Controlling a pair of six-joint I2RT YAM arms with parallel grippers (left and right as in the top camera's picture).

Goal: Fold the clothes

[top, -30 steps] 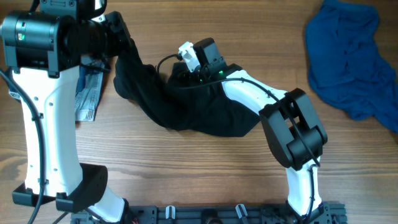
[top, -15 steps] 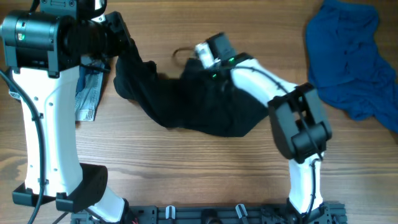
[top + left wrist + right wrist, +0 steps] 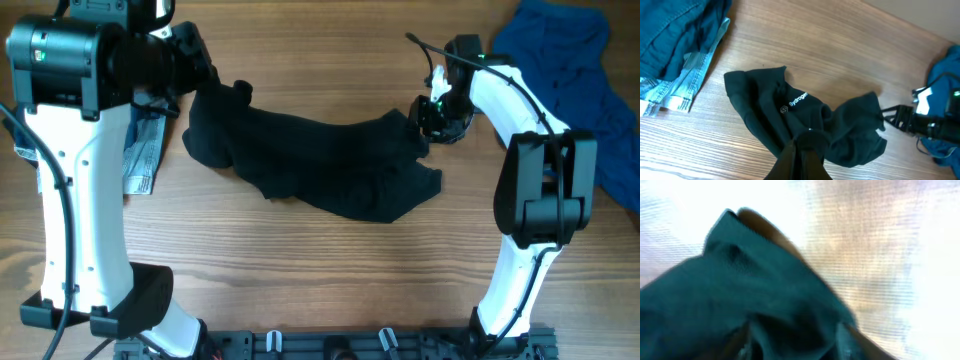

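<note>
The black garment (image 3: 320,165) lies on the wooden surface (image 3: 300,270), near the middle. It is stretched in a long, wrinkled band between the 2 arms and is not folded. In the left wrist view its small round white logo (image 3: 784,109) and white lettering (image 3: 799,98) face up on the left half of the cloth.

The left fingers (image 3: 802,150) are pressed together with almost no gap. They pinch a bunch of the black fabric at the left end of the garment. From above, this arm is at the upper left end of the garment.

The right fingers (image 3: 432,115) are at the upper right corner of the garment and touch the cloth there. The right wrist view is very blurred and filled with dark fabric, and these fingers are about half open, but I cannot tell if they really hold the cloth.

A crumpled blue garment (image 3: 565,90) lies at the far right corner of the surface, apart from the black one. A piece of light denim clothing (image 3: 145,150) lies at the left, just beside the left arm.
</note>
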